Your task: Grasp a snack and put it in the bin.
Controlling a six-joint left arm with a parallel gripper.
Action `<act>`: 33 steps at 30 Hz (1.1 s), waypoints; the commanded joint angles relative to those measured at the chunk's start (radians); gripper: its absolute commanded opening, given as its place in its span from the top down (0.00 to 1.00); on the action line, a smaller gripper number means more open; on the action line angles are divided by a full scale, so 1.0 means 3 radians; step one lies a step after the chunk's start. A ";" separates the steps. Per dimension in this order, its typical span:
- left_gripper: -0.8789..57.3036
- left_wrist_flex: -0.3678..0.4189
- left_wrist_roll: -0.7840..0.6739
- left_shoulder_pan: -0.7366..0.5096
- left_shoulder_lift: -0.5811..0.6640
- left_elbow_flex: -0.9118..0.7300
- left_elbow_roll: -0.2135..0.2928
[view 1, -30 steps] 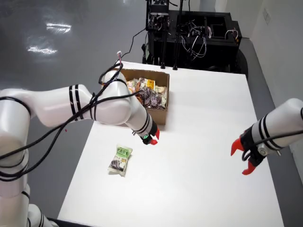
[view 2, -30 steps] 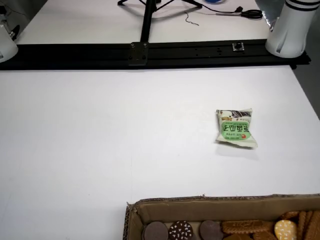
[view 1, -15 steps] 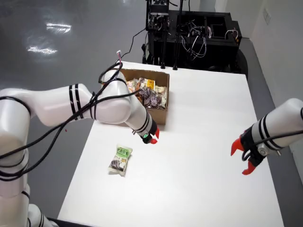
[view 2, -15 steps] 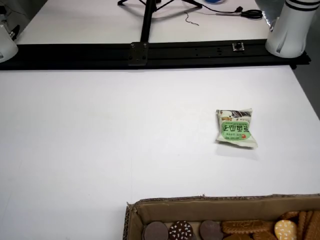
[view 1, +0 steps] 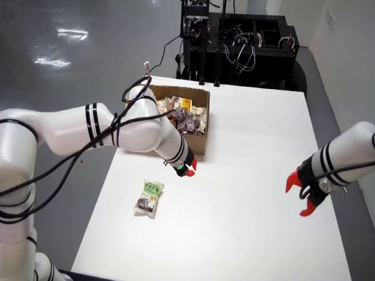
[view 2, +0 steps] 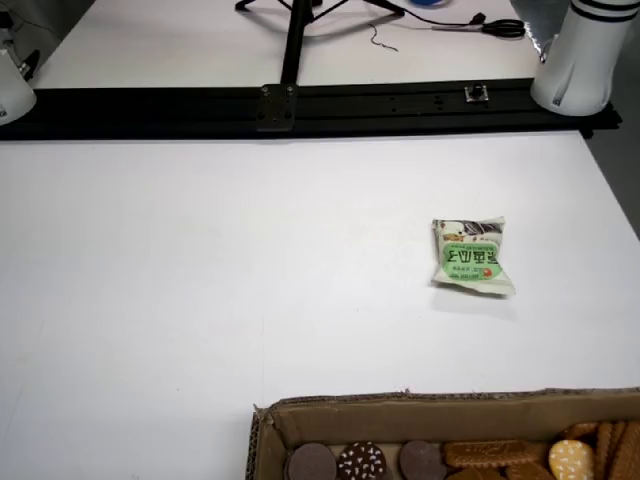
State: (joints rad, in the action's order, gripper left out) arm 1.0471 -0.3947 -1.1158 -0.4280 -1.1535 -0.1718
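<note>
A green and white snack packet (view 1: 149,198) lies flat on the white table (view 1: 252,234), in front of a cardboard box (view 1: 198,144) that holds several snacks. The view across the table shows the same packet (view 2: 470,257) beyond the box rim (view 2: 440,404). In the view from above, my working gripper (view 1: 188,169) hangs by the box's front wall, up and to the right of the packet and apart from it. Two red fingertips show, with a gap between them. Nothing visible is in it. No gripper shows in the view across the table.
A second arm's gripper (view 1: 302,196) hangs with red fingers spread at the table's right side in the view from above. A black rack with cables (view 1: 234,41) stands behind the table. A black rail (view 2: 300,105) and arm bases (view 2: 590,50) line the far edge.
</note>
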 commanded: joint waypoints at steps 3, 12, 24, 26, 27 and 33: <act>0.96 0.0000 -0.0019 -0.0006 0.0000 0.0000 0.0000; 0.96 -0.0026 -0.0021 -0.0002 0.0004 -0.0008 0.0000; 0.99 -0.0387 -0.0487 0.0161 0.0117 -0.0467 0.0021; 0.99 -0.0446 -0.0588 0.0198 0.0096 -0.0533 0.0028; 0.99 -0.0477 -0.0633 0.0214 0.0084 -0.0556 0.0031; 0.99 -0.0648 -0.0863 0.0322 0.0022 -0.0625 0.0034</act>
State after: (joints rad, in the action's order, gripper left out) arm 0.8675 -0.6322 -1.0313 -0.4133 -1.3389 -0.1617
